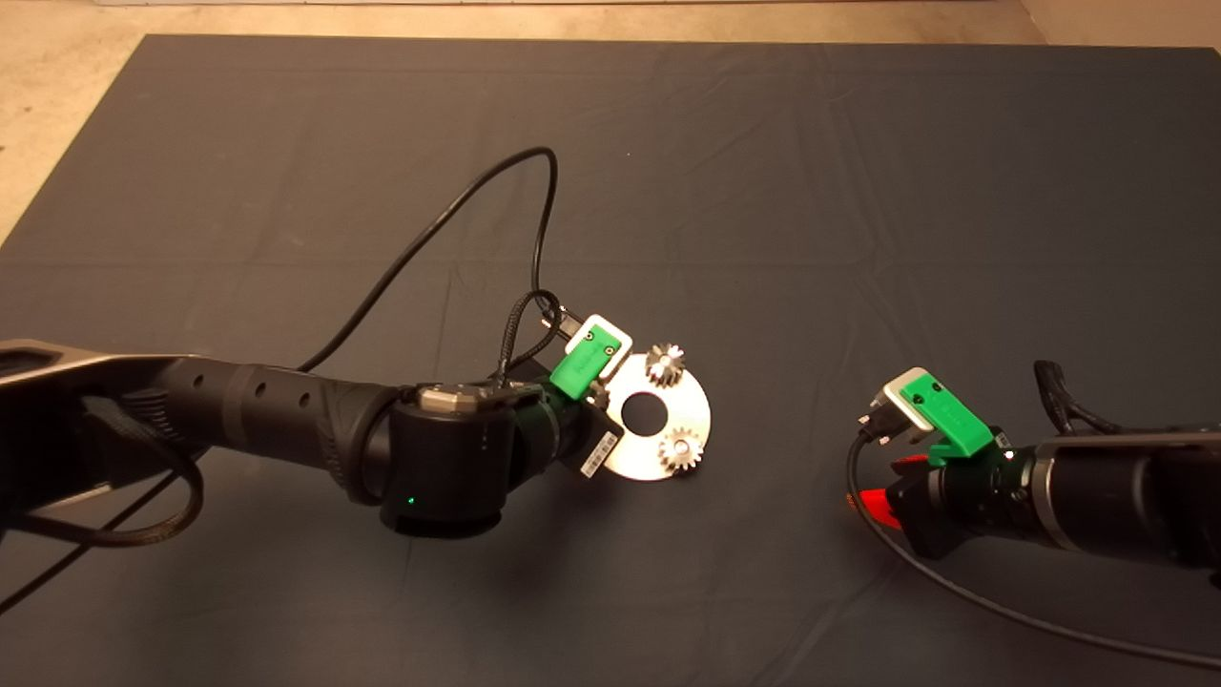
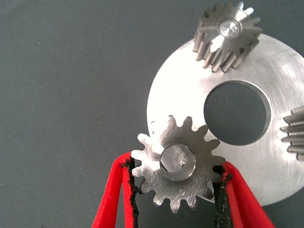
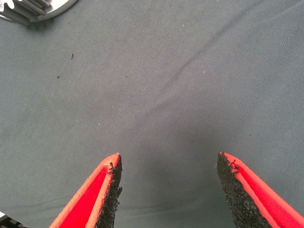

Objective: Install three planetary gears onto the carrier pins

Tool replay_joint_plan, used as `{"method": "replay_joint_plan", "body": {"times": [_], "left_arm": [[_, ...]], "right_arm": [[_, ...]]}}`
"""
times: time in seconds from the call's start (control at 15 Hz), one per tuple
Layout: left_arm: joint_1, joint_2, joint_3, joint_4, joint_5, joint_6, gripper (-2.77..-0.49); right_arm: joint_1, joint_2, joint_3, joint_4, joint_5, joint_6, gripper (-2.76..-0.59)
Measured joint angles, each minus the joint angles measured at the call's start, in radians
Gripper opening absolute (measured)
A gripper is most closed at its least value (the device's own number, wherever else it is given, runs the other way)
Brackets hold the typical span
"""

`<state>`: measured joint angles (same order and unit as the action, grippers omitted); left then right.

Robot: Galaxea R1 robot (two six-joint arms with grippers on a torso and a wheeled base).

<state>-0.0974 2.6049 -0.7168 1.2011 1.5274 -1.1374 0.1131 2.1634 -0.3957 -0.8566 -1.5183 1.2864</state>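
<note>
1. Nearest the camera, the left arm came in from the left over the dark mat (image 1: pixel 286 592), and its wrist covered the left edge of the carrier disc (image 1: pixel 689 405); bare mat lay open in front of it and to its lower side
2. The left gripper (image 2: pixel 176 178) was closed on a gear (image 2: pixel 178 164), one black pad pressing the teeth on each side; the gear was held above the disc's rim, overhanging the edge, with a silver pin (image 2: pixel 178 159) showing in its centre hole, though it was not yet seated
3. The right gripper (image 3: pixel 168 178) hovered low over bare mat, well apart from the disc on its left, its fingers (image 3: pixel 102 190) spread wide and holding nothing; only a sliver of the disc's rim showed at the corner of its wrist view
4. On the disc, a second gear (image 1: pixel 681 449) sat on the near right side and a third gear (image 1: pixel 666 364) on the far side, each with a pin end visible in its centre, both beside the large centre hole (image 1: pixel 644 411)
5. Beyond the disc, the mat stretched open and unoccupied to its far edge, crossed only by the left arm's black cable (image 1: pixel 448 219)
</note>
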Motion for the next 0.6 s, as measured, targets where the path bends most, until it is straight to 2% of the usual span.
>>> {"method": "replay_joint_plan", "body": {"times": [0.33, 0.6], "left_arm": [[0.000, 0.006, -0.001, 0.018, 0.000, -0.006, -2.56], [0.000, 0.007, -0.001, 0.019, 0.000, -0.019, -2.56]], "right_arm": [[0.000, 0.000, 0.000, 0.000, 0.000, -0.006, -1.89], [0.000, 0.000, 0.000, 0.000, 0.000, -0.006, -1.89]]}}
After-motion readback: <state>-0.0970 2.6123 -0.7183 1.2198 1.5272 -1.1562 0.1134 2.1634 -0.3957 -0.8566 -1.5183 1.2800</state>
